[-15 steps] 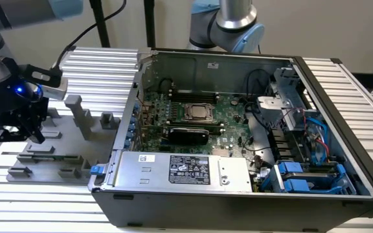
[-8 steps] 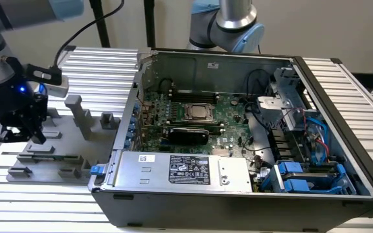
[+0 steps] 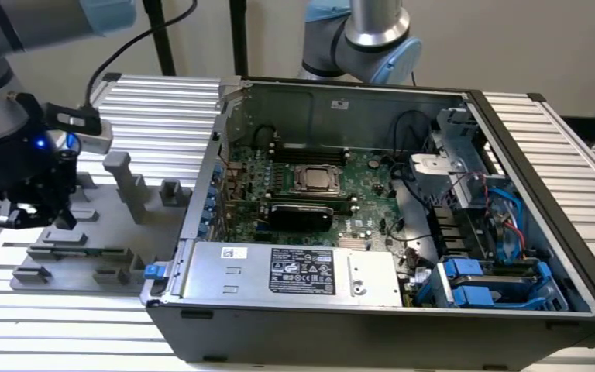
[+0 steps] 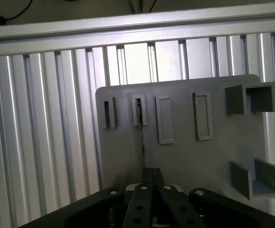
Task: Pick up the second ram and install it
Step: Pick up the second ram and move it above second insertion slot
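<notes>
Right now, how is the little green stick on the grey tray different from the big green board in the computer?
The ram stick is long and narrow; the motherboard is wide. The stick rests on the grey holder; the motherboard lies inside the computer case. Both are green circuit boards.

Below tool (image 4: 151,172): grey slotted plate (image 4: 180,156) (resting on ribbed aluminium table (image 4: 42,142)).
</notes>
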Robot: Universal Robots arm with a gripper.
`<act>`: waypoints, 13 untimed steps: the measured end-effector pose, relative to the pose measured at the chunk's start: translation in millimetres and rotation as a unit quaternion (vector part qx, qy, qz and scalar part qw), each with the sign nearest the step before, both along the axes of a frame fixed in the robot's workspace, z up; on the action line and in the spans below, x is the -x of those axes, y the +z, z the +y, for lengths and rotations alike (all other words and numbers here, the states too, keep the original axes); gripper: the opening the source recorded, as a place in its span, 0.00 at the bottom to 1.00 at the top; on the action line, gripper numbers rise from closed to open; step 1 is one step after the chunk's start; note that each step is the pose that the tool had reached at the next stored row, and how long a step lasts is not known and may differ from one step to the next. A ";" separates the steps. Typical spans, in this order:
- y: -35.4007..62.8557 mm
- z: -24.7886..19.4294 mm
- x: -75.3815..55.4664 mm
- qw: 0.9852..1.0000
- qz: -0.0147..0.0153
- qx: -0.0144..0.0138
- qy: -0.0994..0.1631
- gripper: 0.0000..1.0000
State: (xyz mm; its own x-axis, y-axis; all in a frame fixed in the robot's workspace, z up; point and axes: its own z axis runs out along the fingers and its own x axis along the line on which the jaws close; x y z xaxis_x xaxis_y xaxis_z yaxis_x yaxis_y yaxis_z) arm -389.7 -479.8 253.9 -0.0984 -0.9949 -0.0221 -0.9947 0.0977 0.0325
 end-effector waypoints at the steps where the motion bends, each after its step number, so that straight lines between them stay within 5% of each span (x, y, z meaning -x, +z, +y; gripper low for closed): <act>1: -0.5 0.0 -0.5 1.000 0.000 -0.002 0.002 0.00; 9: -11.9 0.0 -0.9 0.999 0.000 -0.003 0.036 0.00; 10: -13.1 0.0 -1.0 0.999 0.000 -0.003 0.043 1.00; 13: -17.1 -0.3 -0.9 0.999 0.000 -0.003 0.052 1.00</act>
